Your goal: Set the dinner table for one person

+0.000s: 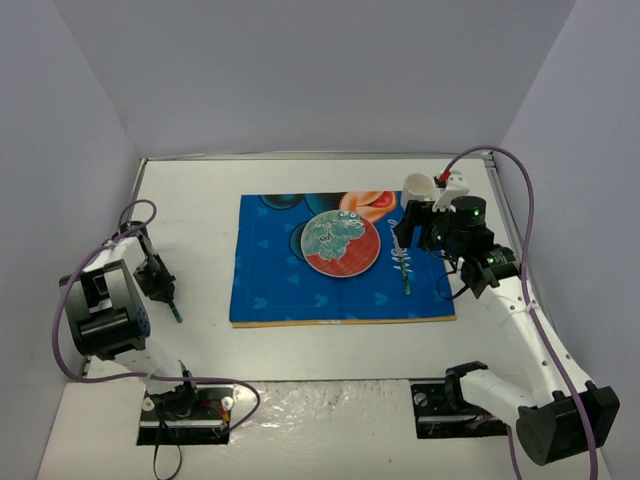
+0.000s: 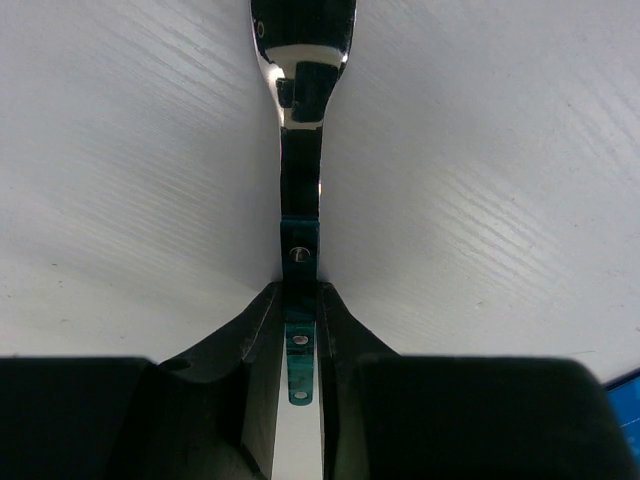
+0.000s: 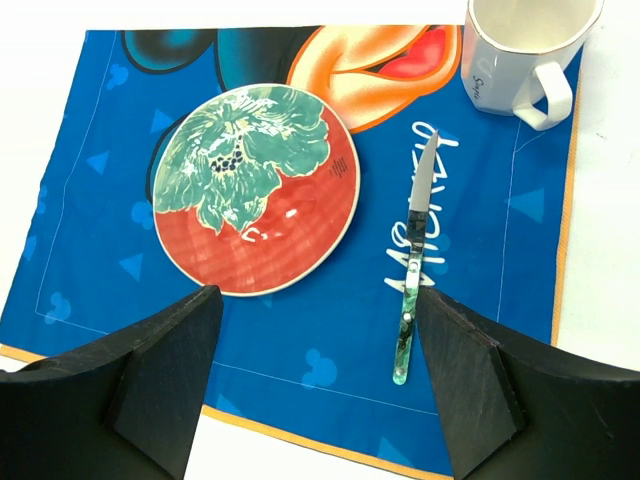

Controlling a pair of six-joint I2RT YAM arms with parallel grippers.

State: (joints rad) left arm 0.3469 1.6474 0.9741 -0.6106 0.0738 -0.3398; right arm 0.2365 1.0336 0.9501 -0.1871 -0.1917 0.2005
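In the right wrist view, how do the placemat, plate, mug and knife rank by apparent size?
1. placemat
2. plate
3. knife and mug: unranked; knife longer but thin, mug bulkier but cut off at the top edge.

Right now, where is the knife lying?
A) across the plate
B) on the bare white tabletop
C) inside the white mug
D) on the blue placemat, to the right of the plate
D: the knife lies flat on the blue placemat, just right of the plate without touching it, nearer than the mug and not on the bare dinner table.
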